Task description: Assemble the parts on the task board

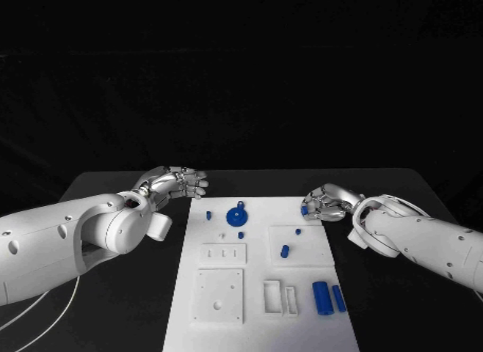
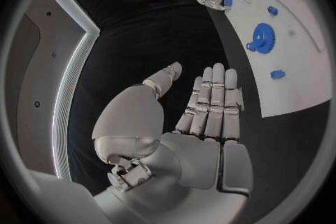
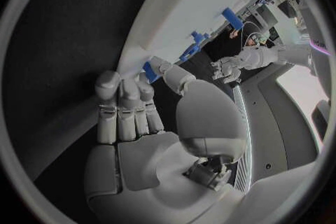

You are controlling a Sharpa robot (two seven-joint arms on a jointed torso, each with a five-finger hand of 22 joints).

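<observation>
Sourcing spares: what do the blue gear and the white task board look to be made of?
Gear: probably plastic, maybe printed; solid uniform blue, matte, no metallic glint. Task board: likely plastic too; flat matte white with recesses and raised blocks in the same colour. The look alone cannot settle either.

A black table [image 1: 114, 183] stood before a black backdrop [image 1: 241, 81] filling the space behind it, while a grey wall panel [image 2: 35, 84] edged by a bright light strip [image 2: 73, 67] rose alongside.
</observation>
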